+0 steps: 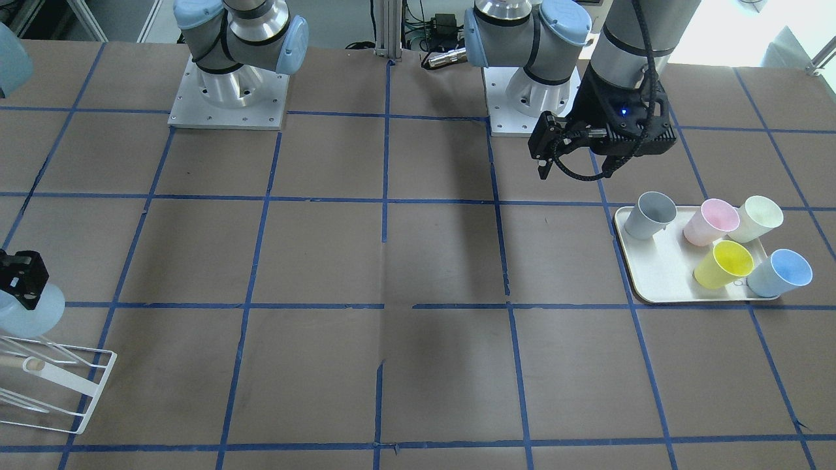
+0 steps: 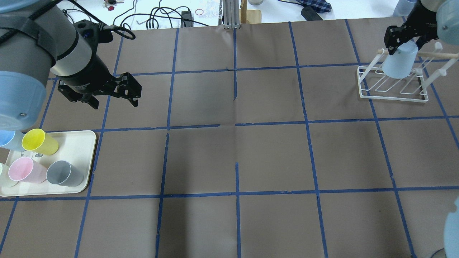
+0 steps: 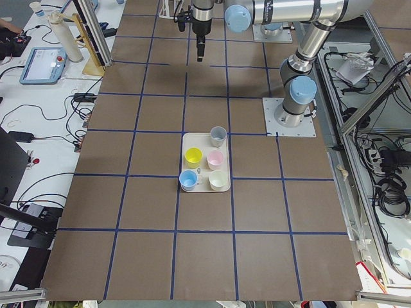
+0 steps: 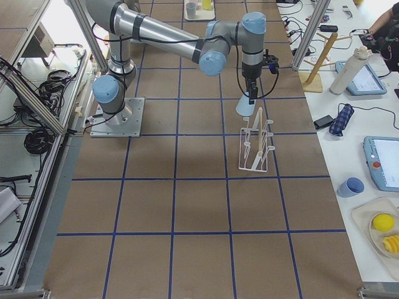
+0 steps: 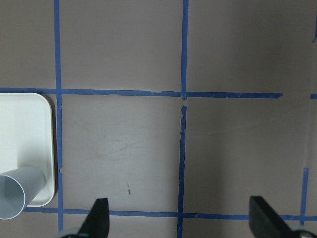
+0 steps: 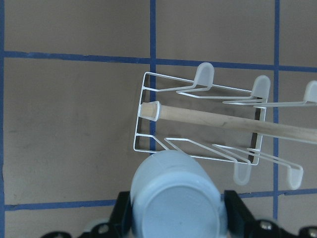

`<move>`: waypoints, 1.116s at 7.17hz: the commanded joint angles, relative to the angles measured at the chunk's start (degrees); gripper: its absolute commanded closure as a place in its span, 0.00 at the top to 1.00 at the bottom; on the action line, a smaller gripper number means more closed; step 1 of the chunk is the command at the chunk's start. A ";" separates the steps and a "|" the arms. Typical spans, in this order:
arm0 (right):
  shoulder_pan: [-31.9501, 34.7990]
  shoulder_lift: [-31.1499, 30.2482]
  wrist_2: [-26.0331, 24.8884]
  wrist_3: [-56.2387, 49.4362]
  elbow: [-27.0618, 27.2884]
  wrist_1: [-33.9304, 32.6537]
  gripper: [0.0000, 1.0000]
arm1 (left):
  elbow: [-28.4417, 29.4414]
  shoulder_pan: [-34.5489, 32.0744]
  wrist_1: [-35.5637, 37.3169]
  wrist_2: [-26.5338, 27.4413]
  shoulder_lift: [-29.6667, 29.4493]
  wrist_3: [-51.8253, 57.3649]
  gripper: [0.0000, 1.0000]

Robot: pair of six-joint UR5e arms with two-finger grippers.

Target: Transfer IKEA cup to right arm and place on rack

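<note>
My right gripper is shut on the IKEA cup, a pale blue tumbler held upside down, mouth down. It hangs over the near-left end of the white wire rack. In the right wrist view the cup's base sits between my fingers, with the rack and its wooden rod just beyond. The front view shows the same gripper, cup and rack at the left edge. My left gripper is open and empty above bare table, as the left wrist view also shows.
A cream tray at my near left holds several tumblers: yellow, pink, grey, another pale blue one and a cream one. Blue tape lines grid the brown table.
</note>
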 commanded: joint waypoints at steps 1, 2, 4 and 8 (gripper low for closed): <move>-0.15 0.66 -0.19 -0.37 0.33 -0.22 0.65 | -0.09 0.09 -0.32 0.02 0.29 0.05 1.00; -0.15 0.66 -0.19 -0.55 0.42 -0.31 0.65 | -0.01 0.09 -0.32 0.02 0.29 0.05 1.00; -0.15 1.79 -0.19 -1.60 0.42 -0.39 0.65 | -0.09 0.18 -0.32 0.02 0.29 0.05 1.00; -0.15 3.91 -0.19 -1.78 0.51 -1.96 0.69 | -0.01 0.44 0.03 -0.06 0.03 -0.13 1.00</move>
